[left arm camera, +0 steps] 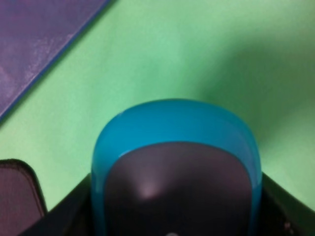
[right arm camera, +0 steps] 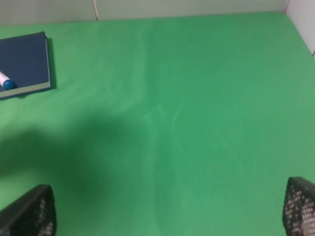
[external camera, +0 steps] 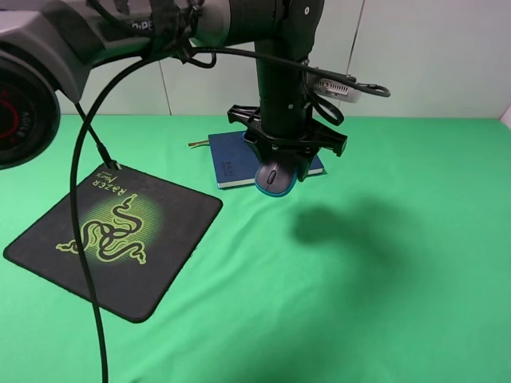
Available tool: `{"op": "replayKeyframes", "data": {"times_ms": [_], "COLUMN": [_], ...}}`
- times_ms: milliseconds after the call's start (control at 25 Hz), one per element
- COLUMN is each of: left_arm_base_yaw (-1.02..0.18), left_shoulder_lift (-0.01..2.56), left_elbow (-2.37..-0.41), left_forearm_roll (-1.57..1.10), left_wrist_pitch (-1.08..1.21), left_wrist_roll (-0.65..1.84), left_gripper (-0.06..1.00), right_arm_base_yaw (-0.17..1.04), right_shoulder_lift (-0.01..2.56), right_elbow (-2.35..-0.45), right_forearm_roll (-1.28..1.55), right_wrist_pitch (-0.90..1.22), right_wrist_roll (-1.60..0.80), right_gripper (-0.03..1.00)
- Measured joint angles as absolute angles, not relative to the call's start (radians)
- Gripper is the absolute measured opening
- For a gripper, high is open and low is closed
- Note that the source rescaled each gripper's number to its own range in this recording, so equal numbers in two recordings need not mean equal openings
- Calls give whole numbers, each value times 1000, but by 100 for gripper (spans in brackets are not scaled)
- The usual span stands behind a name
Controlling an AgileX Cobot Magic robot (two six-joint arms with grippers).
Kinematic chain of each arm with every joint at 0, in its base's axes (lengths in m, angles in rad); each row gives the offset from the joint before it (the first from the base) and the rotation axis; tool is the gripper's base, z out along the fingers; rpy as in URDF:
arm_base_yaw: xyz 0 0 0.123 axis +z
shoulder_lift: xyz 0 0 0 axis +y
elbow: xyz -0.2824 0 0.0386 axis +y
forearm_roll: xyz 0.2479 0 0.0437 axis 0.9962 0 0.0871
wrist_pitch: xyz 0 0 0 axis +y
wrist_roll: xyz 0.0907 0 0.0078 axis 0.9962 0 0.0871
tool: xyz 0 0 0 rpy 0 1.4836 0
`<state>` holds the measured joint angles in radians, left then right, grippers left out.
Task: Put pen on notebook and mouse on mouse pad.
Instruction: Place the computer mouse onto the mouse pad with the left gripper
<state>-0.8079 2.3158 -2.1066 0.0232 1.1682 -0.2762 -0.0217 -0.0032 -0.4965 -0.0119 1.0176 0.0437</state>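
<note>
We see the left gripper (external camera: 278, 166) clamped tight on the mouse (external camera: 276, 182), which it holds just in front of the notebook (external camera: 230, 159). The pen (right arm camera: 6, 81) lies on the notebook's cover, near its edge. The mouse pad (external camera: 120, 231) lies to the notebook's left, apart from it. Our right gripper (right arm camera: 167, 214) spreads wide, holding nothing, above green cloth (right arm camera: 197, 98) off to the notebook's right.

The left arm (external camera: 279, 56) is black with grey-silver casing and a black cable (external camera: 80, 239) looping off it. There is a white plug (external camera: 339, 88) by the wrist and a red ring on one grey joint (external camera: 12, 112). The right tool (right arm camera: 166, 211) has black, mesh-textured fingers (right arm camera: 34, 214).
</note>
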Motion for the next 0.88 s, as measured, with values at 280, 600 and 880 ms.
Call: {"op": "replayKeyframes", "data": {"times_ms": [280, 600, 880], "left_arm_base_yaw": [-801, -776, -692], "left_shoulder_lift": [2315, 2241, 2120], "left_elbow": [-2079, -1972, -1819], "left_forearm_roll": [35, 107, 115], "left_wrist_pitch": [1168, 1167, 1167], "left_wrist_roll": [-230, -181, -144], "left_gripper": [0, 0, 0], "right_arm_base_yaw": [-22, -22, -22], "right_shoulder_lift": [-3, -3, -3], "right_elbow": [-496, -496, -496], "right_forearm_roll": [-12, -12, -12], "right_wrist_pitch": [1018, 1018, 1016], "right_wrist_roll": [44, 44, 44], "right_gripper": [100, 100, 100]}}
